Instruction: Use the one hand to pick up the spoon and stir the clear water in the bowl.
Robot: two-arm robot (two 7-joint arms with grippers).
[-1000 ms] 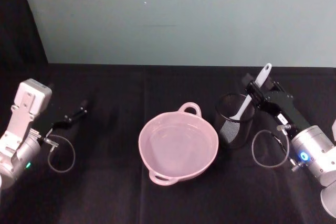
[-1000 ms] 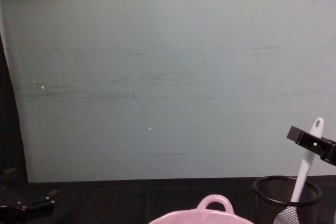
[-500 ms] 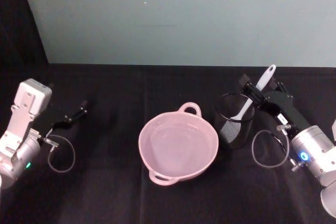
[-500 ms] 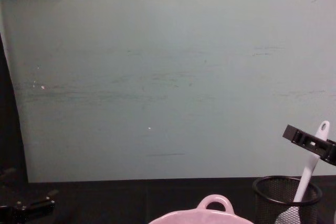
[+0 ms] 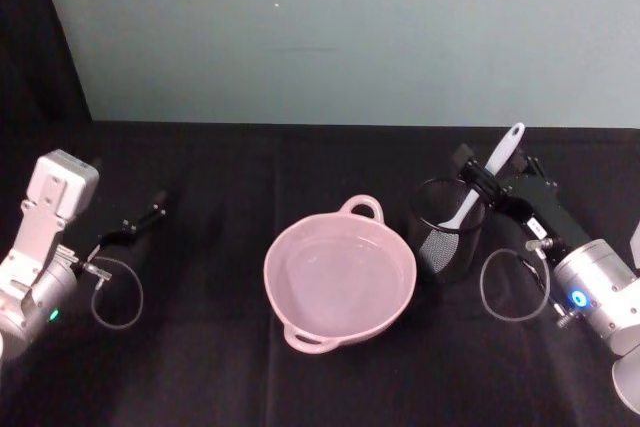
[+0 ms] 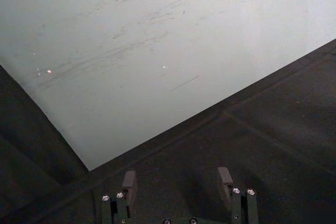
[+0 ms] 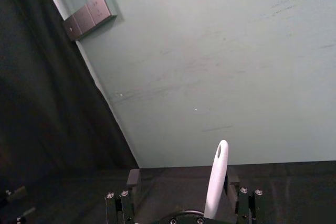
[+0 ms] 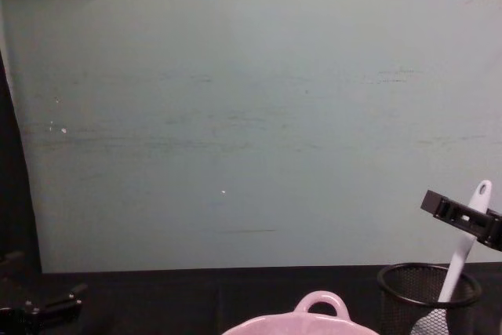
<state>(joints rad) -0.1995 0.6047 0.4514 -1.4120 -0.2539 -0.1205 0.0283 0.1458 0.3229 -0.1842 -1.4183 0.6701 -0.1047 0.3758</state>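
White spoon [image 5: 478, 184] blade hidden in mesh cup [image 5: 446, 230], right claw [image 5: 480, 176] open astride handle, no grip.

white spoon [image 5: 482, 182], pale pink bowl [image 5: 340, 278], black mesh cup [image 5: 446, 230]

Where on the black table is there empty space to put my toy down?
Bare black cloth lies between the left gripper and the pink bowl, and along the wall behind the bowl. The right side is crowded: mesh cup touching the bowl, spoon standing in it, right gripper around the handle.
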